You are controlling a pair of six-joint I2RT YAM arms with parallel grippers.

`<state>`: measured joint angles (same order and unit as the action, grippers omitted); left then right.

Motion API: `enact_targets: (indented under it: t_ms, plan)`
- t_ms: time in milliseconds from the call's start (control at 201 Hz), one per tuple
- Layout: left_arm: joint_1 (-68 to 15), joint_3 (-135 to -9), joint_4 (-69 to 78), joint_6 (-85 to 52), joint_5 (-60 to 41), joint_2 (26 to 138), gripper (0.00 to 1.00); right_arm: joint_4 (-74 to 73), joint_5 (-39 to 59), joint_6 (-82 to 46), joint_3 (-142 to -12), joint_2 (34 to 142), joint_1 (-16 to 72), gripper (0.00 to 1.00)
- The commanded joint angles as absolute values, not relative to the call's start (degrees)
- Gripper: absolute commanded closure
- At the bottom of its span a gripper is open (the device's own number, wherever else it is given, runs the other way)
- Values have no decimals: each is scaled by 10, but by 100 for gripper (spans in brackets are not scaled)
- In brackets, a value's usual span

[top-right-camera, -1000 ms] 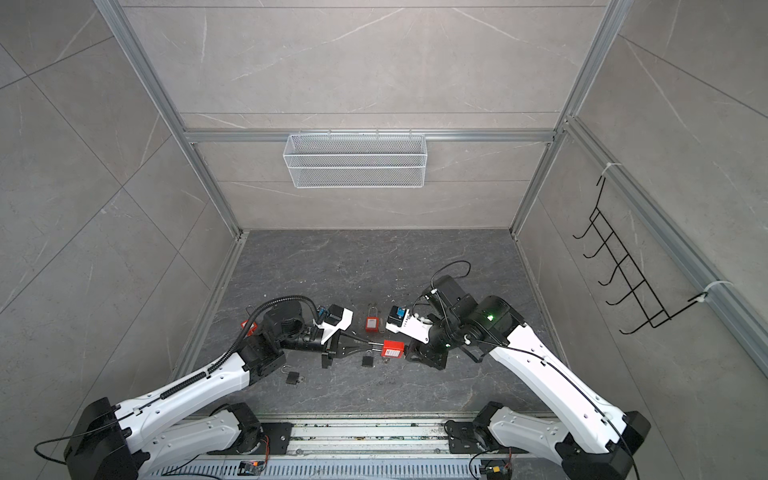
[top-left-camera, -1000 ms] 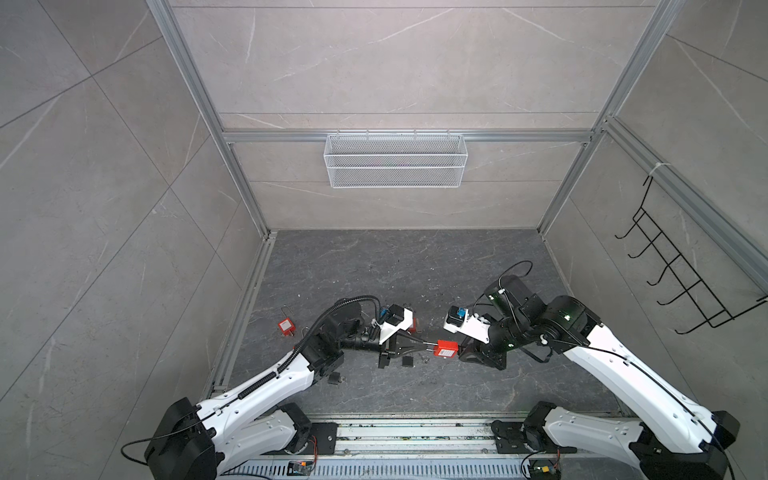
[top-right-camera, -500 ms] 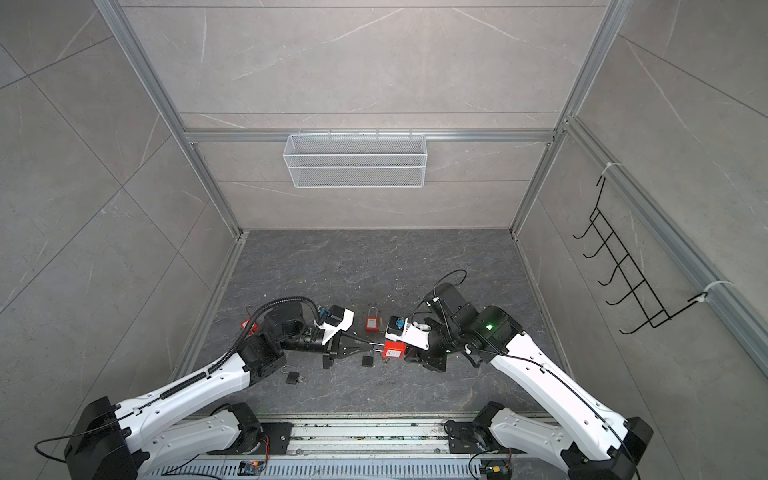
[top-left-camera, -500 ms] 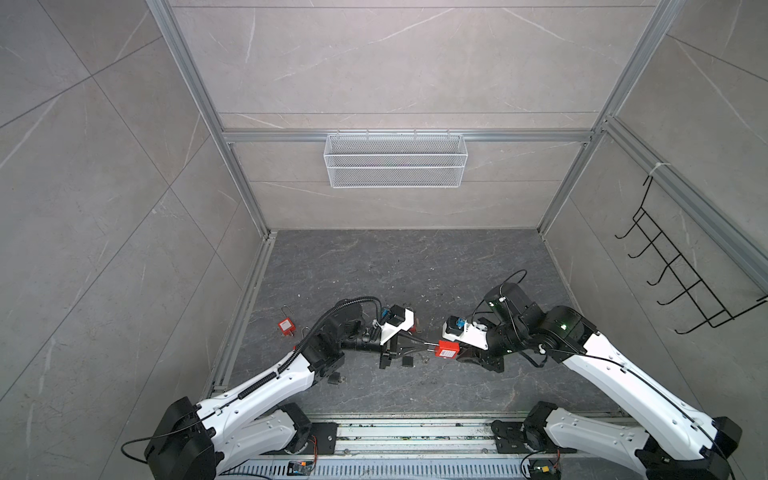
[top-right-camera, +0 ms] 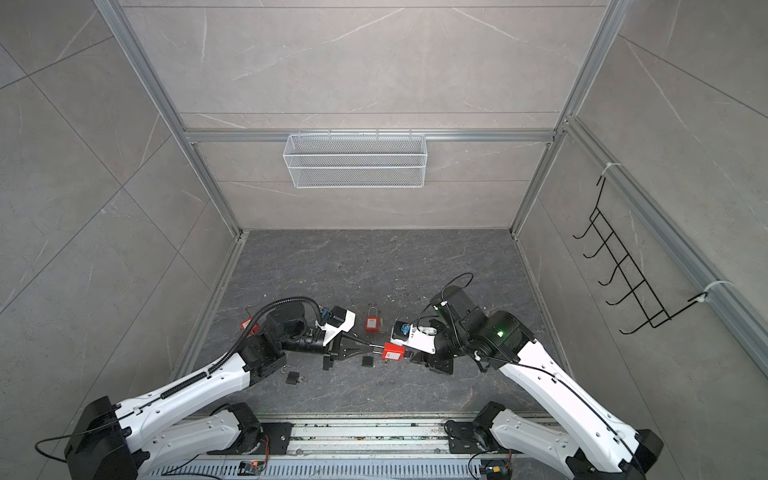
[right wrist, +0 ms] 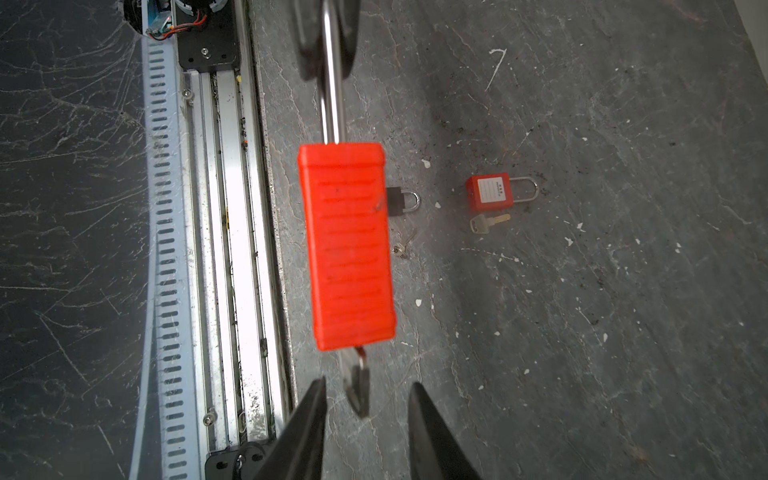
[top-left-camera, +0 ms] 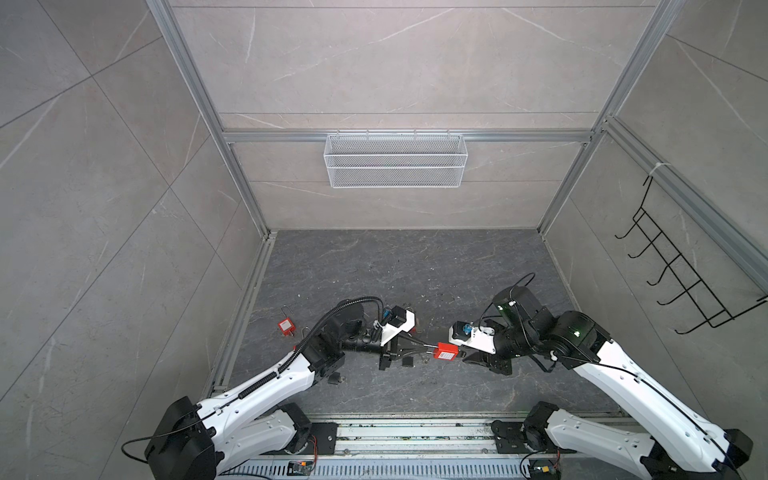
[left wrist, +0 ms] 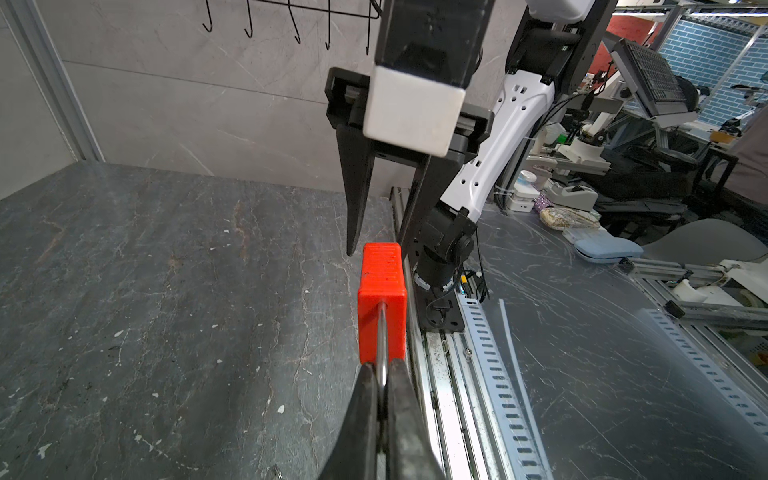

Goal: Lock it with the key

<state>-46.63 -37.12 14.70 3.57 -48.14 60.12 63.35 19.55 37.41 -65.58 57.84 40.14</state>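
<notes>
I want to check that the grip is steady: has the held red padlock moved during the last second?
No. In a top view the red padlock keeps its place relative to the front rail.

Nothing legible in any view. The red padlock (top-right-camera: 371,323) lying on the floor, at about 11 o'clock from the held red padlock (top-right-camera: 394,352) in a top view, carries a white label (right wrist: 493,191) with a line of dark characters over rows of fine print, all too small to read. The held one has a similar white sticker (top-right-camera: 390,355) on its face, and a third red padlock (top-left-camera: 285,325) out at its 9 o'clock shows a pale patch too, both just blurs at this resolution.
</notes>
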Motion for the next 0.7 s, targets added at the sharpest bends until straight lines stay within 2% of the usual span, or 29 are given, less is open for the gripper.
enact_targets:
  t_ms: [0,164,458,622,692]
  plan:
    - [-473,-405,143,61,-493,600,100,643,219,390,-668,589,401,67]
    - [-475,-409,134,67,-494,602,100,628,248,403,-662,590,401,74]
    - [-475,-423,88,92,-492,594,100,635,262,420,-645,579,401,92]
    - [-474,-434,41,118,-487,583,100,633,254,436,-626,572,401,100]
    - [-474,-438,10,136,-477,574,100,630,252,436,-616,568,400,100]
